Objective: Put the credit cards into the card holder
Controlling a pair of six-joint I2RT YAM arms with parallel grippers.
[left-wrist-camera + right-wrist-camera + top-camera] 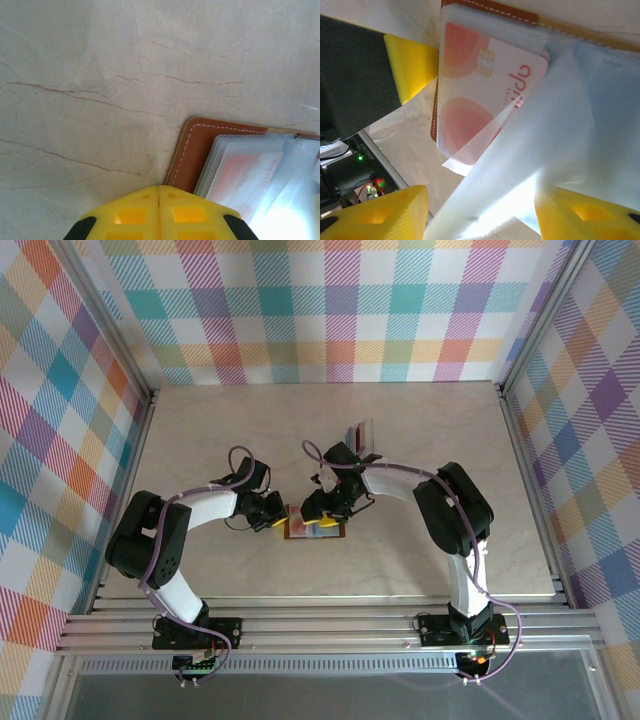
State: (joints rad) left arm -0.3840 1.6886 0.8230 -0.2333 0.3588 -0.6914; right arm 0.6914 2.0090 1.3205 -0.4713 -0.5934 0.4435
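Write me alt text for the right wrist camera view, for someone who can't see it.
A red card with a chip sits behind a clear pocket of the open brown wallet. A loose clear sleeve rises between the right end effector's parted yellow fingers.

1. Table (100, 75): smooth stone-look top, veined, with a low sheen.
2. Wallet (192, 150): brown leather, matt, with white stitching along the edge.
3. Pockets (295, 170): thin clear plastic, glossy (milky where light hits).
4. Card (465, 115): smooth red-pink plastic with a metal chip.
5. Left fingers (135, 217): yellow moulded plastic, matt.
6. Rails (330, 625): dull grey metal.
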